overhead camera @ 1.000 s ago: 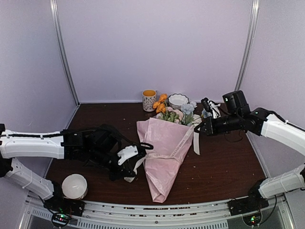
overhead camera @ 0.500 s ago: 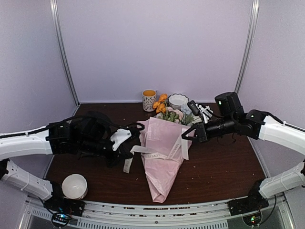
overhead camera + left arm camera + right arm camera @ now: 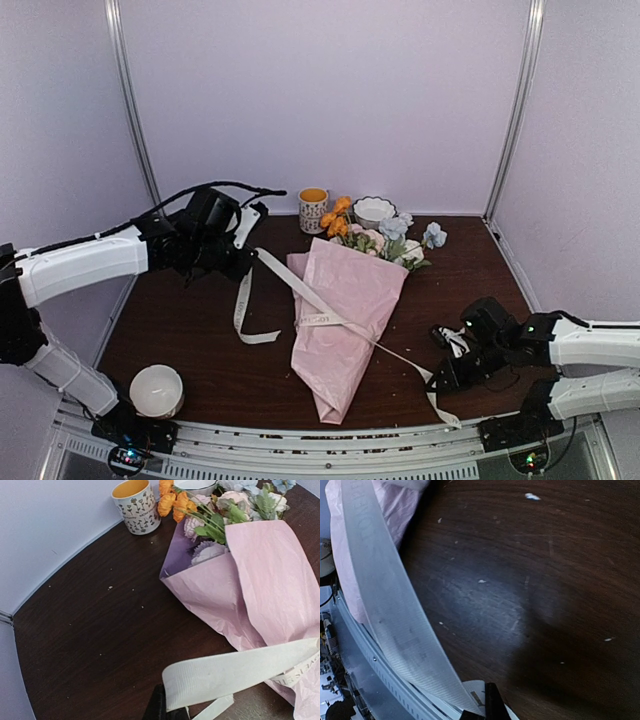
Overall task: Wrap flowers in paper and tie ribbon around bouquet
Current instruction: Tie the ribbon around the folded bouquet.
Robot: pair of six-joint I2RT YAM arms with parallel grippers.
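Bouquet: cone of crinkly pink paper (image 3: 345, 320) lying on the dark brown wooden table (image 3: 190, 330), centre of the top view, narrow end toward the bottom edge and open mouth toward the back.
Flowers: mixed white, pale blue and orange artificial flowers (image 3: 378, 236) with green leaves, spilling out of the cone's upper end; also at the top of the left wrist view (image 3: 220, 510).
Ribbon: flat cream-beige ribbon (image 3: 295, 285) drawn in a straight diagonal across the cone, upper left to lower right. One loose tail curls on the table left of the cone, and a short one lies past the right gripper.
Left gripper (image 3: 245, 255): jaws closed, pinching the ribbon (image 3: 235, 670), raised at left of centre.
Right gripper (image 3: 440, 378): jaws closed on the ribbon (image 3: 385, 595), low near the table, lower right.
Background: white patterned mug with an orange interior (image 3: 313, 210) and scalloped white bowl (image 3: 373, 210) behind the flowers.
Lower left: plain white round bowl (image 3: 157, 390).
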